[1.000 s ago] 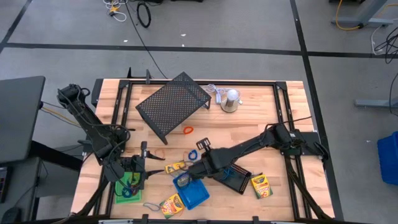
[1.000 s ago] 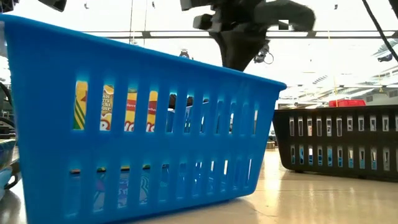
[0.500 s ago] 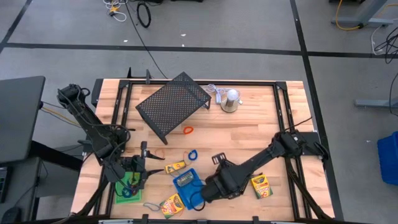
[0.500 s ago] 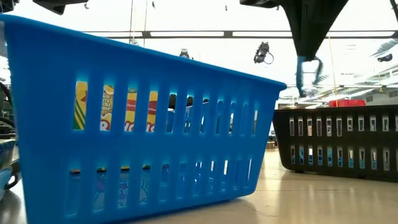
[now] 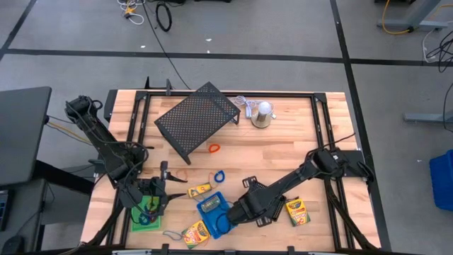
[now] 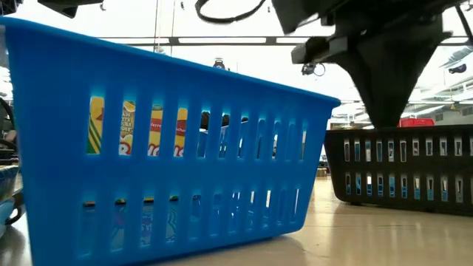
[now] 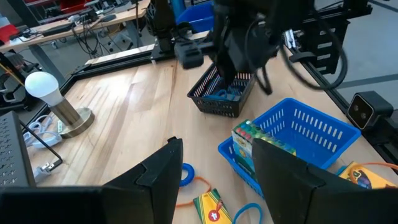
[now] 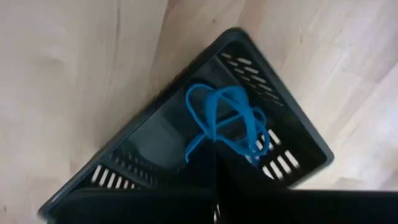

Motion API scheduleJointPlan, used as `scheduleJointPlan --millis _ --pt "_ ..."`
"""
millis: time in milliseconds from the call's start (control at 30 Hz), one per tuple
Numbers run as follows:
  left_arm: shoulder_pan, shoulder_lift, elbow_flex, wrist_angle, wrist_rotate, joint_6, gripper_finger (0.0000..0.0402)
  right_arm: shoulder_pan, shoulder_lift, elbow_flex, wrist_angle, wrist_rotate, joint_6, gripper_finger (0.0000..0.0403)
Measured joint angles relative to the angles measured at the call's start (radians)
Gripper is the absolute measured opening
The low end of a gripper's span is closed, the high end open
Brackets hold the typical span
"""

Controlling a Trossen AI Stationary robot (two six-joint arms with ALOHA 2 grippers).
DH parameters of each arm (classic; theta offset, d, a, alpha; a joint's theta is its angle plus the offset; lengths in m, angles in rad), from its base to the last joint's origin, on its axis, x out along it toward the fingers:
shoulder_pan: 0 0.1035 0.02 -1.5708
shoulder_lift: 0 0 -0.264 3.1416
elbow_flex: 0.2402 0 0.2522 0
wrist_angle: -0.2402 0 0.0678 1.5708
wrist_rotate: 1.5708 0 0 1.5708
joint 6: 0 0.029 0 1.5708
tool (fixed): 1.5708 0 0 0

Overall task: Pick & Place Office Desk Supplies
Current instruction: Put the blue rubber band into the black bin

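Observation:
My right gripper (image 8: pixel 214 163) points down over the black mesh tray (image 8: pixel 155 149), shut on a blue elastic loop (image 8: pixel 217 115) that hangs into the tray. In the low view this gripper (image 6: pixel 384 118) dips behind the black tray's wall (image 6: pixel 403 166). Left of it, the blue tray (image 5: pixel 212 216) rests flat on the table with a crayon box (image 5: pixel 209 205) inside. My left gripper (image 7: pixel 217 180) waits open at the near left, beside the green tray (image 5: pixel 145 210). More crayon boxes (image 5: pixel 200 190) (image 5: pixel 195 232) (image 5: pixel 296 211) lie flat on the table. My right gripper pinches the blue loop's upper part (image 8: pixel 214 135) between its two fingertips. The fingers come from above, pointing down. The loop hangs slack below them, and its lower strands (image 8: pixel 245 134) lie inside the black mesh tray.
A large black mesh rack (image 5: pixel 198 117) and a white light bulb on a silver base with a white cord (image 5: pixel 263 113) stand at the far side. A blue loop (image 5: pixel 218 176) and an orange loop (image 5: pixel 214 148) lie on the wood mid-table. Bare wood lies at the far right.
My right gripper has swung from above the blue tray toward the table's near edge and right, over the black tray. It has sunk and tipped steeper downward. The blue loop, hanging free half a second ago, now hangs into the black tray.

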Motion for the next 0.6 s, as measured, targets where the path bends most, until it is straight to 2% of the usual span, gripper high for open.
scheduleJointPlan --millis 167,267,367,600 --pt "0.0 0.0 0.0 0.0 0.0 0.002 0.0201 -0.027 -0.002 -0.051 0.093 -0.053 -0.037 0.0001" --pt "0.0 0.0 0.0 0.0 0.0 0.003 0.0201 -0.046 -0.003 -0.067 0.136 -0.097 -0.044 0.0016" --pt "0.0 0.0 0.0 0.0 0.0 0.0 0.0201 -0.059 -0.003 -0.068 0.133 -0.087 -0.044 0.0049" --pt "0.0 0.0 0.0 0.0 0.0 0.001 0.0201 -0.063 -0.003 -0.068 0.128 -0.062 -0.043 0.0155"
